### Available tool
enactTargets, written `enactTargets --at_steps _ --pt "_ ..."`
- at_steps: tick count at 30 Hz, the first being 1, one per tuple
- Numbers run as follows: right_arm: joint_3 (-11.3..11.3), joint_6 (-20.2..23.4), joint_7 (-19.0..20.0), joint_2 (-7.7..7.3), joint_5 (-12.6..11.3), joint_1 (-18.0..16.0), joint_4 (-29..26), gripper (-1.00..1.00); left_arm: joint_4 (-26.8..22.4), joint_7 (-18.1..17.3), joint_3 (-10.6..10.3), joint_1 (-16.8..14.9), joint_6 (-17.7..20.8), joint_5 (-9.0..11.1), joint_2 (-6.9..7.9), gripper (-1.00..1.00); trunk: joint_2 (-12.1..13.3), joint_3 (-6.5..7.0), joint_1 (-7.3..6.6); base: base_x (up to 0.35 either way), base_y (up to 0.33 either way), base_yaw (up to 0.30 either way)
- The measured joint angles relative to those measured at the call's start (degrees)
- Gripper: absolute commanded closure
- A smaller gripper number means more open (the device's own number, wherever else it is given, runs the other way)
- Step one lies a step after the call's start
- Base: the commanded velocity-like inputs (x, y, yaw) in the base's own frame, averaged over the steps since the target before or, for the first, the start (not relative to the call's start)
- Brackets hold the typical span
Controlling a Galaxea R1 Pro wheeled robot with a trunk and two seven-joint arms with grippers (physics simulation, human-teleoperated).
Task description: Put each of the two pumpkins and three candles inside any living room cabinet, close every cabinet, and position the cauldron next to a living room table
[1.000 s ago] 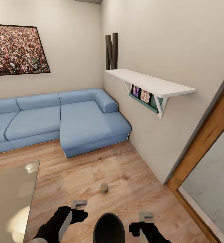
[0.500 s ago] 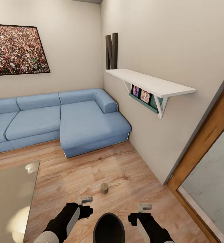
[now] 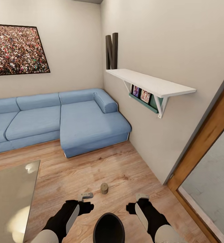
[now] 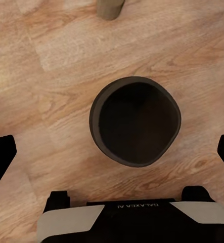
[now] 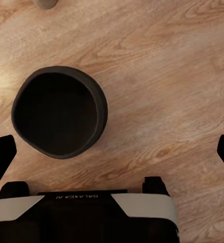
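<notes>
Sitting bottom-centre on the floor, the cauldron (image 3: 108, 228) lies between spread-open left gripper (image 3: 86, 195) and right gripper (image 3: 142, 196); candle (image 3: 104, 188) just beyond.

Right claw (image 5: 112, 152) fingers spread wide, nothing between them. Black cauldron (image 5: 59, 111) upright on wood floor (image 5: 167, 76), mouth open toward camera. Candle (image 5: 45, 3) just beyond it.

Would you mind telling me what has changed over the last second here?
Both arms reached forward: the left gripper and right gripper advanced slightly on either side of the cauldron, toward the candle. Neither took hold of anything. The cauldron, candle, table and camera stayed put.
</notes>
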Motion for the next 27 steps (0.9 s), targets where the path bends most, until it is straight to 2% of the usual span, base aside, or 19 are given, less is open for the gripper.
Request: enactTargets --at_steps 5,12,15,17,22,27 --pt "0.0 0.21 0.02 0.0 -1.19 -0.14 -0.15 -1.0 0.17 -0.12 0.0 0.0 0.12 0.16 0.16 -1.0 0.0 0.0 0.0 0.0 0.0 0.0" --pt "0.11 0.05 0.37 0.0 -1.36 -0.16 0.36 -1.0 0.16 -0.14 0.45 0.0 0.29 0.77 0.24 -1.0 -2.8 -1.26 1.54 0.0 0.0 0.0" --pt "0.42 -0.73 1.98 0.0 -1.37 -0.17 0.61 -1.0 0.19 -0.3 0.63 0.0 0.35 0.91 0.25 -1.0 -4.01 -1.8 2.2 0.0 0.0 0.0" --pt "0.45 -2.0 3.34 0.0 -1.41 -0.17 1.5 -1.0 0.21 -0.57 0.74 0.0 0.37 1.08 0.25 -1.0 -4.81 -2.16 2.64 0.0 0.0 0.0" --pt "0.53 -10.82 6.95 0.0 -1.39 -0.17 11.47 -1.0 0.56 -1.82 0.85 0.05 0.32 2.11 0.22 -1.0 -6.82 -3.07 3.74 0.0 0.0 0.0" --pt "0.6 -13.59 7.71 0.0 -1.36 -0.18 15.05 -1.0 4.28 -2.06 0.93 0.08 -0.37 2.13 0.25 -1.0 -8.84 -3.97 4.84 0.0 0.0 0.0"
